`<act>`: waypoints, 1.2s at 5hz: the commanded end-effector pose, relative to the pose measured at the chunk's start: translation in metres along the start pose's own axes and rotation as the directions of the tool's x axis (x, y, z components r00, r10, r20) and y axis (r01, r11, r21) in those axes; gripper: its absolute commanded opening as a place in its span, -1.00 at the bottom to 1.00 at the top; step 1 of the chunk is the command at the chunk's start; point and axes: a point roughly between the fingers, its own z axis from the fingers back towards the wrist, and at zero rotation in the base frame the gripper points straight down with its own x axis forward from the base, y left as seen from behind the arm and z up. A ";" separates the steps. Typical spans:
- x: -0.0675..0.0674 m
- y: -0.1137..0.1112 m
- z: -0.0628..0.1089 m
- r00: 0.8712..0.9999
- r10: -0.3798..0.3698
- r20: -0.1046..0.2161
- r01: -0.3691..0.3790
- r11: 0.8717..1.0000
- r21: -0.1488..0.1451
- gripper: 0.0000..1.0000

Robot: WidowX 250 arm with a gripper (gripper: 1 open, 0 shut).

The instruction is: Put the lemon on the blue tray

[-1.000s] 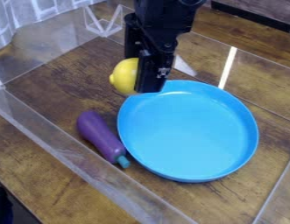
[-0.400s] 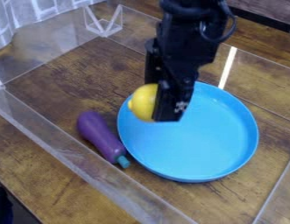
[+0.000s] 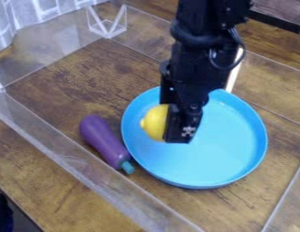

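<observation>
Lemon point(image 3: 155, 122) has come across from outside the tray's left rim to over the blue tray point(image 3: 231, 149) in the last second, and it's lower too. The pincer point(image 3: 168, 124) is clamped on the lemon, pointing straight down, one dark finger across the fruit's right face. So the carry looks basically done; what's left is a short drop and letting go. Can't tell from this view whether the lemon already touches the tray floor or hangs just above it. It sits over the tray's left part, close to the rim, so I'd say a release here lands inside but not by a big margin, and a round fruit could roll toward the edge. The lemon itself: small, bright yellow, smooth, egg-shaped, only its left half visible, rest hidden behind the finger. Tray is big, round, shallow, raised rim, nothing else in it. Purple eggplant point(image 3: 105, 140) lies on the wooden surface point(image 3: 67, 82) just left of the tray, clear of the arm.
</observation>
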 end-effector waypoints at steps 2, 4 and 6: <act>0.001 0.016 0.005 0.995 0.080 0.064 -0.081 0.997 0.003 1.00; 0.013 0.017 0.004 0.975 0.212 0.073 -0.211 0.977 -0.014 1.00; 0.021 0.019 -0.034 0.954 0.293 0.063 -0.292 0.956 -0.026 1.00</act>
